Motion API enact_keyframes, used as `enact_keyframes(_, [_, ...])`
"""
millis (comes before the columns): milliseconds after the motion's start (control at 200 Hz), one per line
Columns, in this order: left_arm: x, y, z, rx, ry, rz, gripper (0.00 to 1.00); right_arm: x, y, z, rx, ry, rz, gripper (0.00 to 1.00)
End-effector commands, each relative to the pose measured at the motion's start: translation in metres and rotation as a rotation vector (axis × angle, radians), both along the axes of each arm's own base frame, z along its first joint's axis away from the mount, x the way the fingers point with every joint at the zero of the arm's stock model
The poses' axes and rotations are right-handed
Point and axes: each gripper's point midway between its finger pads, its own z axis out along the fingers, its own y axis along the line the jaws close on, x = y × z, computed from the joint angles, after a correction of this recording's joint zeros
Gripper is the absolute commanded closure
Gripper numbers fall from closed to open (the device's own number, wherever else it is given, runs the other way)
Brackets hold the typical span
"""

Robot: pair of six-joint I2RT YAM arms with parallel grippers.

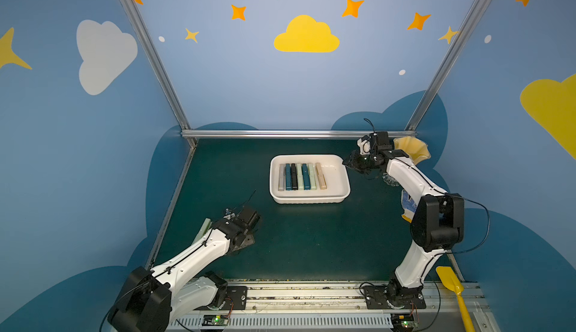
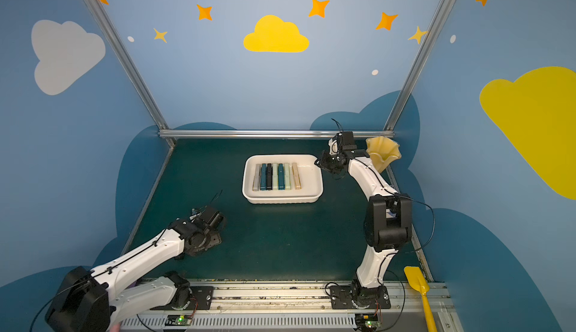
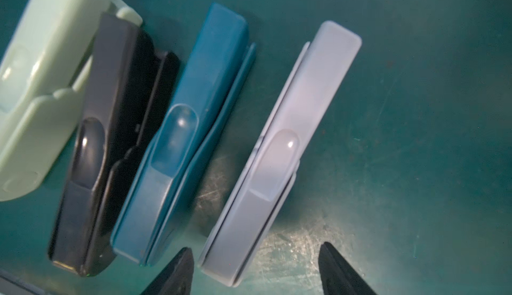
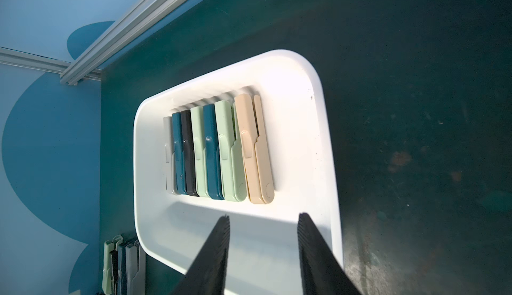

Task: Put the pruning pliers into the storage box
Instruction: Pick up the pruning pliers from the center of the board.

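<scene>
Location: seven pruning pliers lie side by side in the storage box, toward 12 o'clock on the table. Four more lie loose at the box's 8 o'clock: grey pliers, teal-blue pliers, black pliers and pale green pliers.

Handling: judged light, rigid, smooth-faced plastic, likely slippery. Grip across the narrow width near mid-length.

Left gripper: fingers apart, straddling one end of the grey pliers, holding nothing.

Right gripper: fingers apart, empty, over the box's 2 o'clock corner.

Obstructions: the teal-blue pliers lie just beside the grey, leaving one finger a narrow gap. A yellow vase stands beyond the right gripper. A yellow shovel lies at 5 o'clock, well apart.
</scene>
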Motion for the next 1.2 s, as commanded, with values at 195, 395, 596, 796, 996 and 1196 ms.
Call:
enact_keyframes(195, [0.003, 0.002, -0.011, 0.019, 0.012, 0.04, 0.29, -0.003, 0.001, 0.0, -0.006, 0.002, -0.004, 0.61])
enact_keyframes(395, [0.013, -0.007, -0.017, 0.0, 0.006, 0.006, 0.32, -0.003, 0.001, 0.001, -0.016, 0.001, -0.007, 0.61])
enact_keyframes(596, [0.024, -0.013, -0.019, 0.013, 0.011, -0.013, 0.39, -0.004, 0.001, 0.003, -0.027, -0.002, -0.008, 0.62])
enact_keyframes(796, [0.027, -0.015, -0.021, 0.011, 0.015, -0.011, 0.5, -0.006, 0.0, 0.003, -0.032, -0.001, -0.012, 0.63])
enact_keyframes(996, [0.028, -0.015, -0.019, 0.019, 0.014, -0.015, 0.59, -0.007, 0.0, 0.004, -0.034, -0.002, -0.012, 0.63])
enact_keyframes(1196, [0.031, -0.016, -0.015, 0.029, 0.01, -0.026, 0.65, -0.007, -0.001, 0.004, -0.036, -0.004, -0.013, 0.63])
